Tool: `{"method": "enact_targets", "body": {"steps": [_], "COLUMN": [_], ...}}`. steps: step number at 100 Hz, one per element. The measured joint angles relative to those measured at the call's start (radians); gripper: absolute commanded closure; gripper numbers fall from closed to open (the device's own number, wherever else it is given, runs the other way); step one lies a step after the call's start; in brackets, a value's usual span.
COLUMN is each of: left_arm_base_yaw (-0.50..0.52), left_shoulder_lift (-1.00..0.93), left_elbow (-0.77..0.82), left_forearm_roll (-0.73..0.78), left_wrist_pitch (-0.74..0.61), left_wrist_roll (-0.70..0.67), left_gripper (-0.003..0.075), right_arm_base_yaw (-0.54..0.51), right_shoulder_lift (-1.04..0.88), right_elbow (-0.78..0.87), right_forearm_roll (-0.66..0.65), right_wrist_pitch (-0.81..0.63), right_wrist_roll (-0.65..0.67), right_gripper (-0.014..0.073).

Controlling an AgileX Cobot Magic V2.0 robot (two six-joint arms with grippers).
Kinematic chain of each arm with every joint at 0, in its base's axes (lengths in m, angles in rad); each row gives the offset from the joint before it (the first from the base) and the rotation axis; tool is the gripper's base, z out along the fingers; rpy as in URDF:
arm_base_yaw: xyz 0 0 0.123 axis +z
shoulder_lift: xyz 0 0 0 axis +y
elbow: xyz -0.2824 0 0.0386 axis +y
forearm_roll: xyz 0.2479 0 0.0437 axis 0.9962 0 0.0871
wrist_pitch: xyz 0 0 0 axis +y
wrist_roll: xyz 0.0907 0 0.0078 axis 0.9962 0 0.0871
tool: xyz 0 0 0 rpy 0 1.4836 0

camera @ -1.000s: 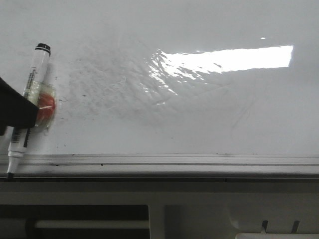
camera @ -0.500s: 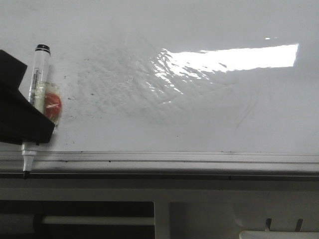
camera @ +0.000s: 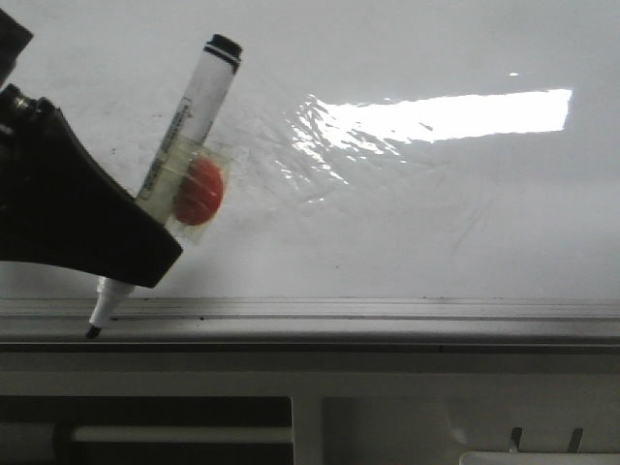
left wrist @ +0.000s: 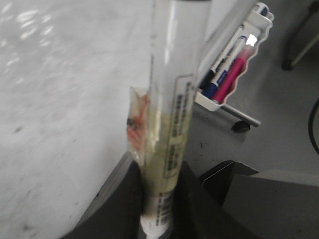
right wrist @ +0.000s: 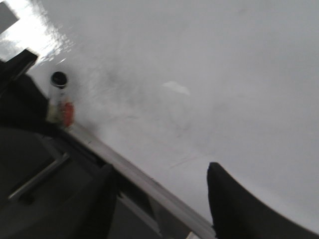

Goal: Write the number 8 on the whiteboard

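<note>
the left hand [camera: 116, 254] is pinching a white marker [camera: 189, 116] by its lower barrel, the dark fingers [left wrist: 124, 199] pressed against both sides of the pen. the marker is tilted, its black-capped rear end leaning away above the hand and its dark tip [camera: 93, 331] poking out just below the hand, at the grey edge rail [camera: 387, 312] that runs along the near border of the whiteboard [camera: 436, 213]; whether the tip touches the rail cannot be told. a clear taped patch with a red-orange blob [camera: 200, 191] clings to the barrel just above the fingers. the whiteboard spreads out beyond and to the right of the left hand, glossy white with faint grey smears [camera: 242, 155] and a bright rectangular reflection [camera: 446, 114] well away from the pen. no drawn line of the number 8 shows on the board in any view. in the left wrist view a white holder [left wrist: 234, 64] with blue, pink and black pens sits off beyond the marker. the right hand [right wrist: 159, 199] is spread, its two dark fingers [right wrist: 234, 199] well apart with nothing between them, hovering near the rail and well apart from the left hand; the board fills the view past it.
</note>
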State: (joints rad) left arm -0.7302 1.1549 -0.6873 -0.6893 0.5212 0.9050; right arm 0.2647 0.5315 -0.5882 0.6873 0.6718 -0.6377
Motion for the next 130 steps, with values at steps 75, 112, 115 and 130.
{"method": "enact_targets", "body": {"steps": [75, 112, 115, 130], "left_arm_base_yaw": [-0.124, -0.140, -0.146, -0.170], "left_shoulder_lift": [0.000, 0.000, 0.000, 0.000], "left_elbow": [-0.014, -0.047, -0.047, -0.047], "left_forearm_roll": [0.049, 0.057, 0.058, 0.068], "left_wrist_pitch": [0.000, -0.002, -0.004, -0.021], "left_wrist_roll": [0.411, 0.423, 0.426, 0.442], "left_gripper": [0.0741, 0.0741, 0.0741, 0.0741], "right_arm_base_yaw": [0.461, 0.477, 0.477, 0.477], "right_shoulder_lift": [0.505, 0.575, 0.575, 0.575], "right_elbow": [-0.186, -0.186, -0.186, -0.186], "right_forearm_roll": [0.190, 0.206, 0.208, 0.223], "right_wrist_pitch": [-0.030, -0.075, -0.075, -0.065], "right_wrist_roll": [-0.513, -0.514, -0.514, -0.514], "right_gripper": [0.0239, 0.0239, 0.0239, 0.0240]}}
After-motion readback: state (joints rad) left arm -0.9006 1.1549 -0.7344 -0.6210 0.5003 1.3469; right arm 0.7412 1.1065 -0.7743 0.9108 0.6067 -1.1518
